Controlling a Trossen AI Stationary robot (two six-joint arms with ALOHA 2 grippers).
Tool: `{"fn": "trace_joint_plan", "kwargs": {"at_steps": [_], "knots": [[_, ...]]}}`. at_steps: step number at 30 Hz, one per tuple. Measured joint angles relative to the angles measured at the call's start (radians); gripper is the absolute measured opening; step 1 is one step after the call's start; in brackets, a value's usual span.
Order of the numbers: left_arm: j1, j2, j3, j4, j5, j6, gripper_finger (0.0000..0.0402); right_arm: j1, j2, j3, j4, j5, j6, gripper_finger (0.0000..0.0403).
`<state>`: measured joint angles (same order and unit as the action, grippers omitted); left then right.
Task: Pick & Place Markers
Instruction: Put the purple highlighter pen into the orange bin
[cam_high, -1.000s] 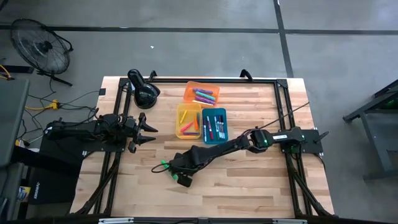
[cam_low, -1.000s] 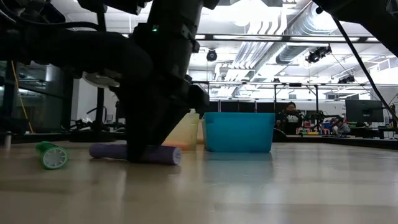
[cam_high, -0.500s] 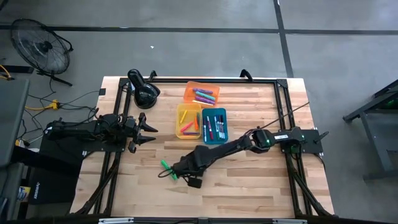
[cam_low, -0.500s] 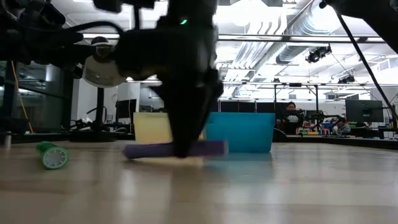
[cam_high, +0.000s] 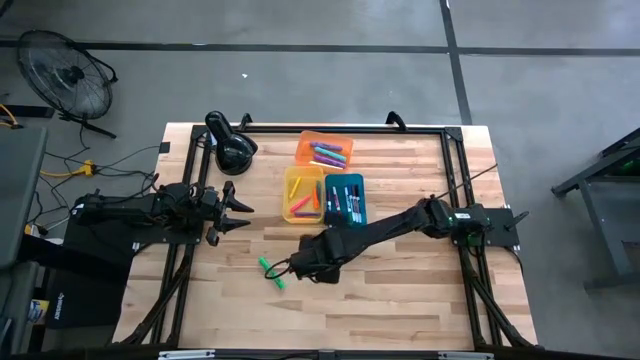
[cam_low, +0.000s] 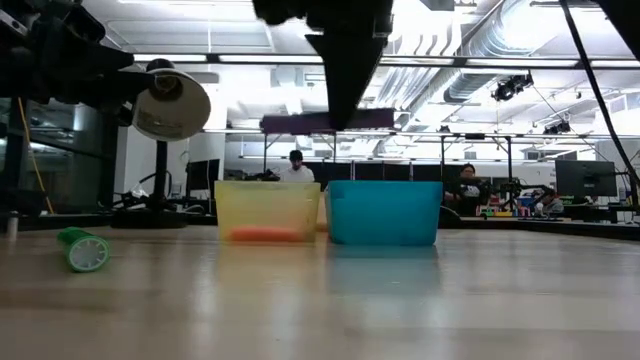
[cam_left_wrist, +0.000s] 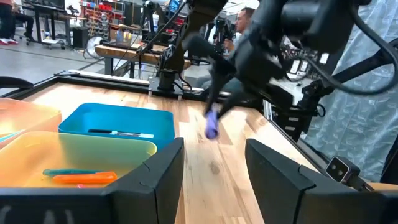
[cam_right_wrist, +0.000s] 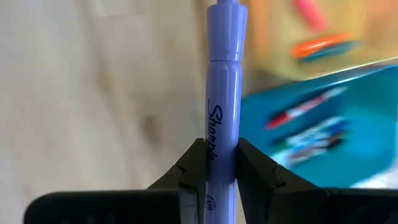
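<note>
1. The right gripper is clenched on a purple marker, pinching it around the middle; the barrel sticks out on both sides of the fingers.
2. In the low view the purple marker hangs level in the air, well above the desk and above the rims of the yellow tray and the blue tray.
3. From overhead, the right gripper sits over bare desk, just in front of the blue tray and the yellow tray. An orange tray lies behind them. All three hold markers.
4. A green marker lies alone on the desk, just beside the right gripper and nearer the left arm. It is also seen in the low view.
5. The left gripper waits over the left side of the desk, its fingers released and spread, holding nothing.
6. The step in hand looks like the carry: the marker is lifted but not yet over a tray.
7. The next move likely calls for bringing the marker over a tray, lowering it inside the walls, and then releasing it. I cannot tell which tray is meant; the orange one already holds purple markers.
8. The green marker would remain to be picked up afterwards.
</note>
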<state>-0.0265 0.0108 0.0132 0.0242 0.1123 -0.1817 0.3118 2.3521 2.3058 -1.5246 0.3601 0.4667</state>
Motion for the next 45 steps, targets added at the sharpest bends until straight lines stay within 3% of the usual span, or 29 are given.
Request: {"fn": "trace_joint_plan", "kwargs": {"at_steps": [7,31,38,45], "knots": [[0.0,0.0,0.0,0.0,0.0,0.0,0.017,-0.042,-0.026,0.001,-0.049,0.189,-0.097,0.0053],[0.0,0.0,0.0,0.0,0.0,0.0,0.017,-0.311,-0.028,0.002,-0.047,0.372,-0.467,0.0053],[0.0,0.0,0.0,0.0,0.0,0.0,0.017,-0.431,-0.031,0.003,-0.043,0.354,-0.588,0.0053],[0.0,0.0,0.0,0.0,0.0,0.0,0.017,-0.564,-0.031,0.003,-0.009,0.208,-0.719,0.0053]]}}
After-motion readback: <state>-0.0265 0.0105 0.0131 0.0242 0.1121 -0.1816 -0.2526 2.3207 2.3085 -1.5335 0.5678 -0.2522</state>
